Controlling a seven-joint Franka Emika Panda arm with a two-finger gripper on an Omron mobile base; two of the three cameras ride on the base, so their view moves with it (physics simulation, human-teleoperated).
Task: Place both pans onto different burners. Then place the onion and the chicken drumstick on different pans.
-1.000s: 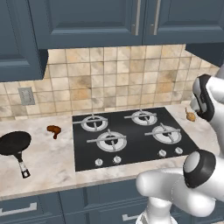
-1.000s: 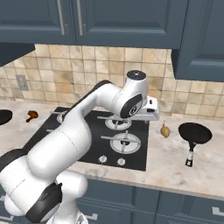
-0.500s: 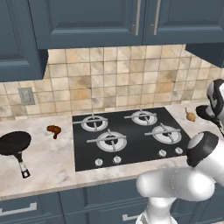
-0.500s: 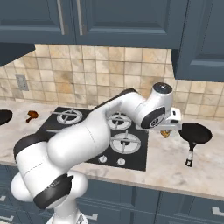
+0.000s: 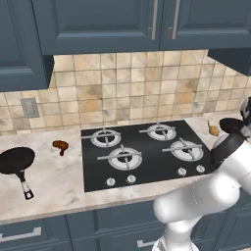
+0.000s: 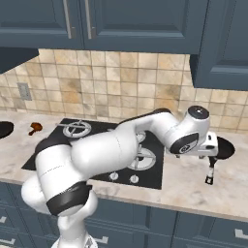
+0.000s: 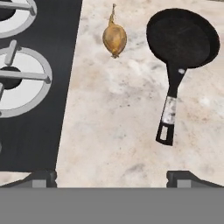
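My gripper [image 7: 113,180] hangs open and empty above the bare counter right of the cooktop, its two finger tips far apart. In the hand view, one black pan [image 7: 183,37] lies ahead to the right, its handle [image 7: 169,109] pointing back toward me. The tan onion [image 7: 114,38] lies on the counter left of that pan. That pan [image 6: 224,147] sits just beyond my hand [image 6: 207,145] in the right base view. A second pan [image 5: 14,161] rests on the counter far left. The reddish-brown chicken drumstick [image 5: 60,145] lies between it and the burners [image 5: 120,157].
The black cooktop [image 5: 142,169] carries several bare burners, with knobs along its front edge. Two of them [image 7: 17,81] show at the left of the hand view. A tiled wall and dark cabinets stand behind the marble counter [image 7: 118,131].
The arm has swung right, from above the cooktop to over the counter beside the right-hand pan. The gripper has stayed open; pans, onion and drumstick have not moved.
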